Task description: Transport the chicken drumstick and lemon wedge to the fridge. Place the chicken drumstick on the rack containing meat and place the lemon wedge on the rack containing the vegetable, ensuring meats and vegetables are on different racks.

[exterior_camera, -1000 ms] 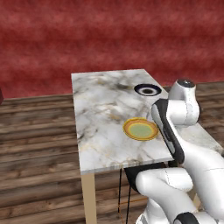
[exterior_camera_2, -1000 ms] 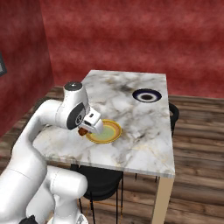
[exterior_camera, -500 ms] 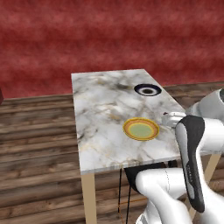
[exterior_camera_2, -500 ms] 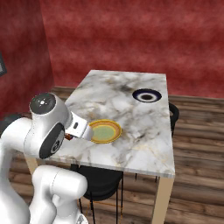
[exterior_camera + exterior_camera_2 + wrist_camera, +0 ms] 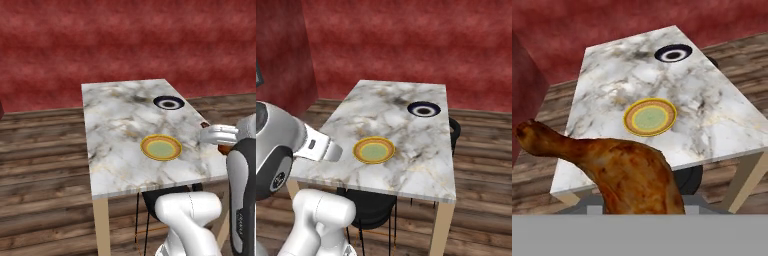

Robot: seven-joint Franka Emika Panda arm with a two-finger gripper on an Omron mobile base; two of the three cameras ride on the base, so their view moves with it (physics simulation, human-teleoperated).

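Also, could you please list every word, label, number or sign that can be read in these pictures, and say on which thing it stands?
There is no readable text.
Table: marble veins, no writing.
Yellow plate: plain rings, no label.
Dark bowl: plain rings, no label.
Drumstick: no tag.
Arm: a column of small dark marks, too small to read.

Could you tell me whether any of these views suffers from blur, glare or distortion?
Left base view: even flat lighting, no glare on the marble table. Right base view: the yellow plate is sharp. Hand view: the chicken drumstick looms oversized from closeness, the dark bowl looks small.
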